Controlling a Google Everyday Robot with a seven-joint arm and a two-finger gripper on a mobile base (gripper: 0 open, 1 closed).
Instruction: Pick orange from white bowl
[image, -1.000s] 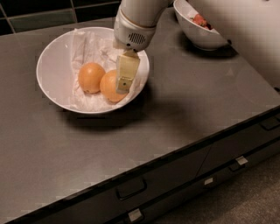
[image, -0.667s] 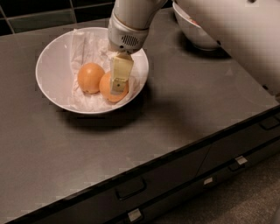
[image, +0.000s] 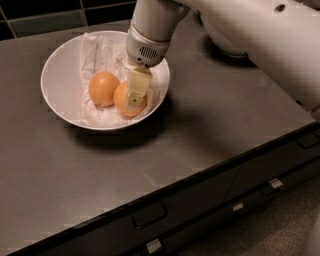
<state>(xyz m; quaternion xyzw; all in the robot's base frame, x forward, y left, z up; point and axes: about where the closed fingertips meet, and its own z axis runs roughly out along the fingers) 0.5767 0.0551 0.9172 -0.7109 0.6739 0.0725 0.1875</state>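
Note:
The white bowl (image: 60, 75), lined with crumpled white paper, stands at the counter's back left. Two oranges lie side by side in it. The orange (image: 121, 100) is the right one; its twin (image: 103, 88) lies touching it on the left. My gripper (image: 135, 102) reaches down into the bowl from the upper right and hovers open just above the right orange, with its pale yellow tip covering the fruit's middle. The far side of the orange is hidden behind the gripper.
A second white bowl (image: 222, 46) stands at the back right, mostly hidden by my white arm (image: 260, 35). The dark counter (image: 200, 125) ends at a front edge with drawers (image: 150, 215) below. A dark tiled wall runs along the back.
The gripper has shifted slightly left and lower toward the right orange. The arm now covers more of the back-right bowl. The oranges have not visibly moved.

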